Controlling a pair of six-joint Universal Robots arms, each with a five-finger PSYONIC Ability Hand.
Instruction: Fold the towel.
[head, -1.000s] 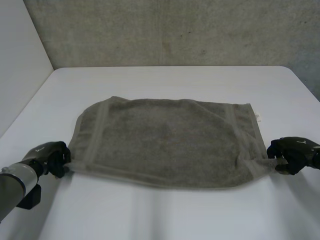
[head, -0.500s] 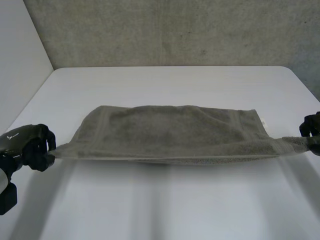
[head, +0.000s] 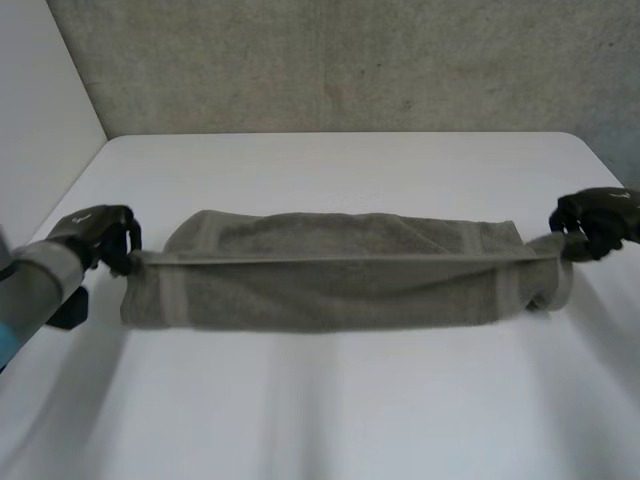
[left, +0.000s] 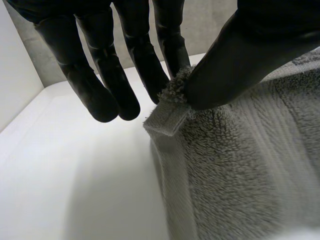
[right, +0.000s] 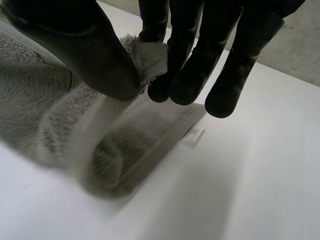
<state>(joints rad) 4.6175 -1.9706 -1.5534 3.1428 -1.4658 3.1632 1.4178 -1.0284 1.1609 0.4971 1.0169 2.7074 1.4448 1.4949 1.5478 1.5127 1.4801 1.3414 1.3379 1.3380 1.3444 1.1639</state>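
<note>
The left hand (head: 100, 235) is closed in a pinch on one corner of the towel (head: 340, 290). Its thumb (left: 235, 65) presses the corner against one finger, and the other fingers (left: 100, 80) hang straight beside it, holding nothing. At the far end the right hand (head: 595, 220) grips the same way, with a tuft of the opposite corner caught between thumb and fingertips (its own wrist view shows this plainly).

The grey towel spans the gap between the two hands. Its long axis runs side to side across the white table (head: 340, 160), from the left hand to the right. The edge joining the two pinched corners is raised and pulled into a straight, taut line. Beyond that line, the part of the towel on the wall side lies lower, on the table. On the near side a long flap hangs down from it.

Under the right hand the hanging cloth curls beneath itself and meets the tabletop. A small white label (right: 192, 135) sticks out from the towel's edge there, just beyond the fingertips.
</note>
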